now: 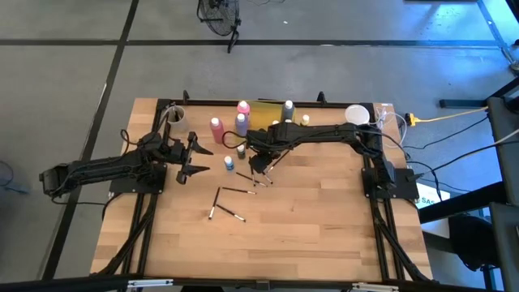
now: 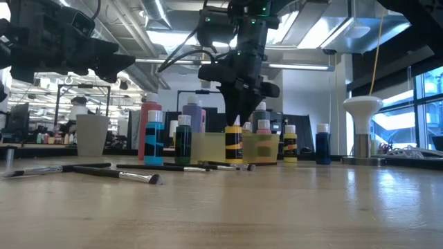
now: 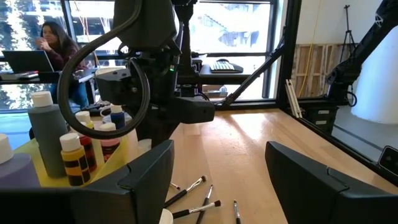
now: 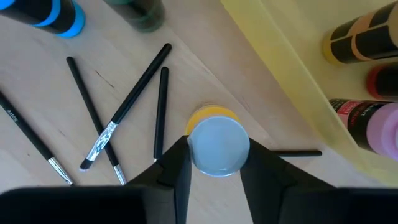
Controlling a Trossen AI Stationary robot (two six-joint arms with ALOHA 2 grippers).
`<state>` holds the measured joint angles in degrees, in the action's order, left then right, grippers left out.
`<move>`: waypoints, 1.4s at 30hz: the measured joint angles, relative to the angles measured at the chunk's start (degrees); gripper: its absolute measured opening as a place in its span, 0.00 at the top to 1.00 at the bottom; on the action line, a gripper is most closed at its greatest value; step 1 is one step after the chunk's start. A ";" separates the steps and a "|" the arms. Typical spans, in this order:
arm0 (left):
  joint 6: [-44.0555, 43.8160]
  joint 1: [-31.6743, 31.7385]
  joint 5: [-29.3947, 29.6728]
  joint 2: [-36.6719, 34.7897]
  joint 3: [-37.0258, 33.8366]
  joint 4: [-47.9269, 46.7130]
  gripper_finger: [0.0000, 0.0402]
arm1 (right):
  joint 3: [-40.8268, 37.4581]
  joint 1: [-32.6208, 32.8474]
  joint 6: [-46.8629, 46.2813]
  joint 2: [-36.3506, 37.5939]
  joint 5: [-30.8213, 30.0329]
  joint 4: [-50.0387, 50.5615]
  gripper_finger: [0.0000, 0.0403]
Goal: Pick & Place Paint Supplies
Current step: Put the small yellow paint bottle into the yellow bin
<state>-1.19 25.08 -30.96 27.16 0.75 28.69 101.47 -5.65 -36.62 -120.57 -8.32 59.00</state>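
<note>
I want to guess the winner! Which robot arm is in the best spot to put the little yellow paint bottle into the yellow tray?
The right arm. Its claw is already closed around the yellow bottle's white cap, right beside the yellow tray. The left claw hangs open and empty, farther away.

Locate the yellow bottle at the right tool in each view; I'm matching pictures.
High: centre, hidden beneath right tool.
Low: yellow bottle, centre, under the tool.
Left wrist: not discernible.
Right wrist: centre, between tool's fingers.
Landmark: yellow tray beside it.
</note>
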 joint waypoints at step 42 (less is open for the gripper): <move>0.00 0.00 0.00 0.00 0.02 -0.22 0.38 | 18.19 -4.35 -6.22 0.93 -9.45 15.27 0.72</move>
<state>-1.19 25.08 -30.96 27.16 0.78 28.47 119.66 -10.00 -42.84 -119.65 -17.76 74.27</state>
